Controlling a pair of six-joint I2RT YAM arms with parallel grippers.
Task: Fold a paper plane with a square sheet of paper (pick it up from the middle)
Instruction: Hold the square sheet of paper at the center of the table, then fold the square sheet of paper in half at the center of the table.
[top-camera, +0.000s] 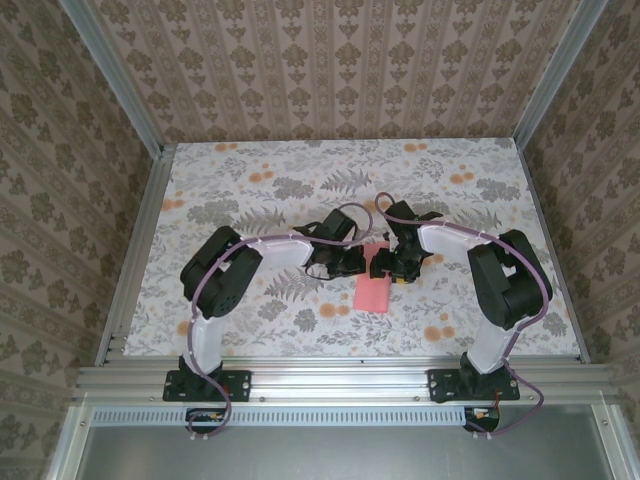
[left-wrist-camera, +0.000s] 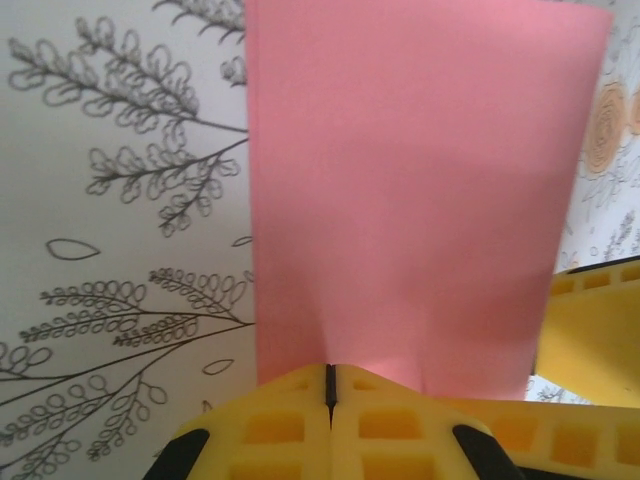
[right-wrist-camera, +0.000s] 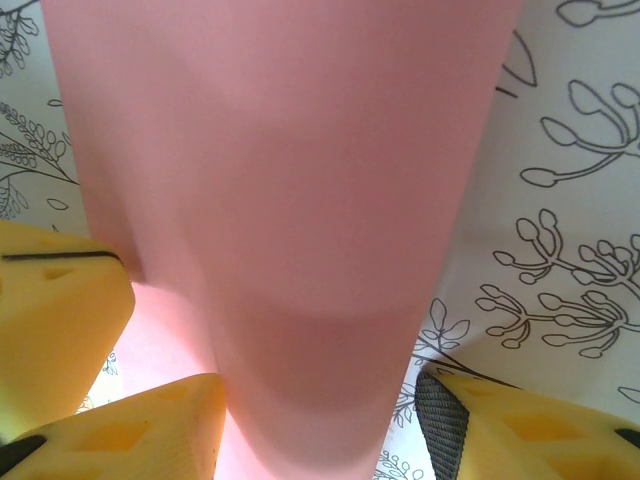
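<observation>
Our left end effector (left-wrist-camera: 330, 388) is clamped on one edge of the square sheet of paper (left-wrist-camera: 420, 200), which sits mid-surface (left-wrist-camera: 120, 250) between the arms and looks doubled over. Our right end effector (right-wrist-camera: 315, 425) stands open astride it. To crease well, we judge the left should pinch firmly while the right presses evenly along the fold. We count one sheet and two end effectors.
</observation>
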